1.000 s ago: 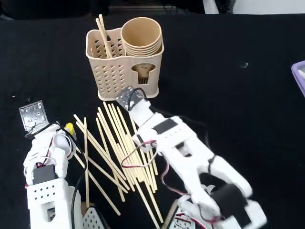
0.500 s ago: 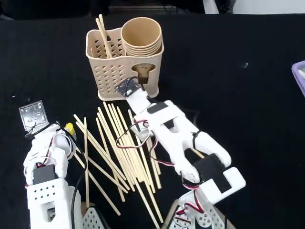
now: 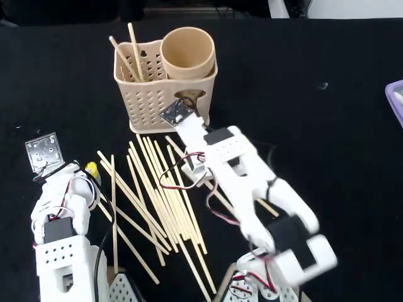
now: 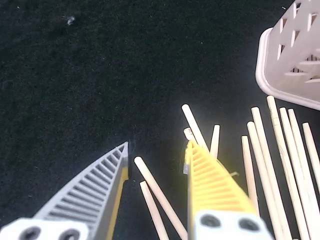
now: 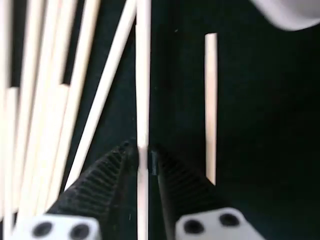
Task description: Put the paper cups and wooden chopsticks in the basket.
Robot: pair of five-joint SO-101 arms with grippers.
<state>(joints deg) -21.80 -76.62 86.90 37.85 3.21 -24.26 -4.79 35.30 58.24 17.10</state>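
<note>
Right gripper: one wooden chopstick is being pinched in nearly closed jaws, long axis pointing toward the basket | left gripper: jaws are being held wide, gripping nothing, front-left of the basket | paper cups: sitting stacked inside the basket.

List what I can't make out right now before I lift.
High view: the right arm covers part of the chopstick pile.
High view: the basket wall hides how many paper cups are nested.
Right wrist view: the chopstick in the right claw runs past the edge, its far end cut off.
</note>
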